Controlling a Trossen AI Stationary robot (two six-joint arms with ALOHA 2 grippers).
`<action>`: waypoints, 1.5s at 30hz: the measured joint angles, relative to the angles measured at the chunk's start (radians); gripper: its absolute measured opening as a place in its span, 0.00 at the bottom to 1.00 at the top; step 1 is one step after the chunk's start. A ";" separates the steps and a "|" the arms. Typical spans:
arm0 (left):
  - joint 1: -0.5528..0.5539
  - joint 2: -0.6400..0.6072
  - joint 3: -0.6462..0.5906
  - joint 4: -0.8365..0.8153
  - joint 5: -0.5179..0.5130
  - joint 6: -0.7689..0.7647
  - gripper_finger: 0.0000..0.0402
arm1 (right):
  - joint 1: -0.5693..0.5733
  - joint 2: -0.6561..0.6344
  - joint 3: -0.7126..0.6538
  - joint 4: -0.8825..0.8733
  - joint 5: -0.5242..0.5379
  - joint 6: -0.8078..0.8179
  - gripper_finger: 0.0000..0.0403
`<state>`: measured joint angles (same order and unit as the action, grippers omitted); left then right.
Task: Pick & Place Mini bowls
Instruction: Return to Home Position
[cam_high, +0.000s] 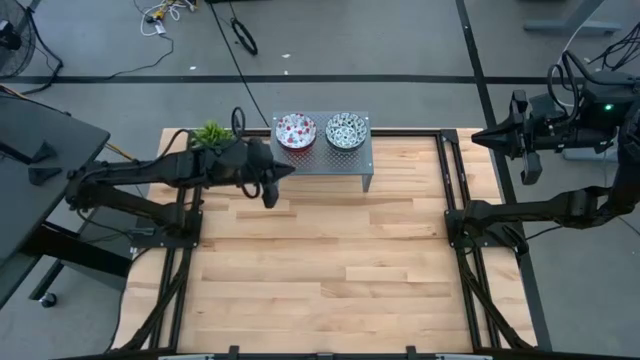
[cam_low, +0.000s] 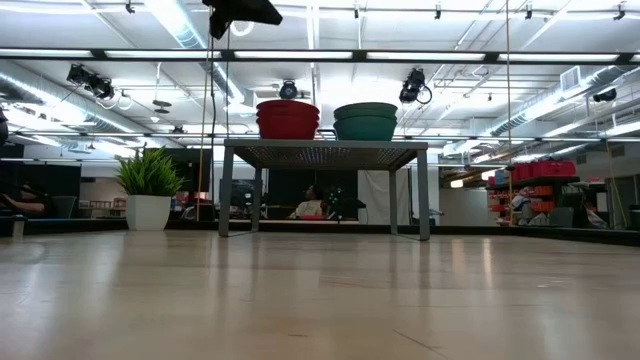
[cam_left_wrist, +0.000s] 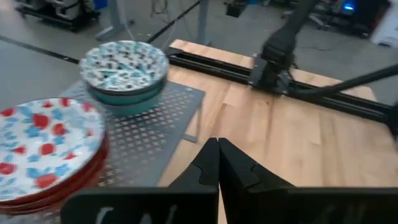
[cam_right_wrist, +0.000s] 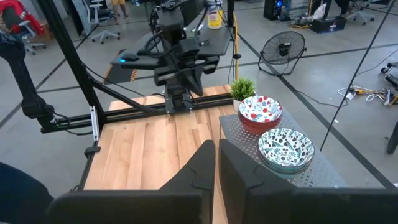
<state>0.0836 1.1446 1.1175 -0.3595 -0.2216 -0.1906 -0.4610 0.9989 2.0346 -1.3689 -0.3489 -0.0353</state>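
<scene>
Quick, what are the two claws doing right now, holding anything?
Left gripper: closed, empty, beside the grey stand.
Right gripper: closed, empty, at the table's right edge.

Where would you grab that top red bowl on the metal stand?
Probably its rim, from above, one finger inside, one outside. The top red bowl sits upright, nested in its stack, so only the rim is free. Pick the side away from the green stack. The left gripper, shut, is nearest; the right gripper waits at the right of the table.
</scene>
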 joint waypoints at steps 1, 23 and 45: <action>-0.013 0.000 0.000 0.000 0.003 0.000 0.00 | 0.000 0.000 0.000 0.000 0.000 0.000 0.06; -0.261 -0.476 -0.454 0.123 0.069 0.021 0.00 | 0.000 0.000 0.000 0.000 0.000 0.000 0.06; -0.159 -0.827 -0.824 0.422 0.084 0.049 0.00 | 0.000 0.000 0.000 0.000 0.000 0.000 0.06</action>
<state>-0.0750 0.3172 0.2939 0.0621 -0.1371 -0.1417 -0.4611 0.9989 2.0345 -1.3687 -0.3489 -0.0353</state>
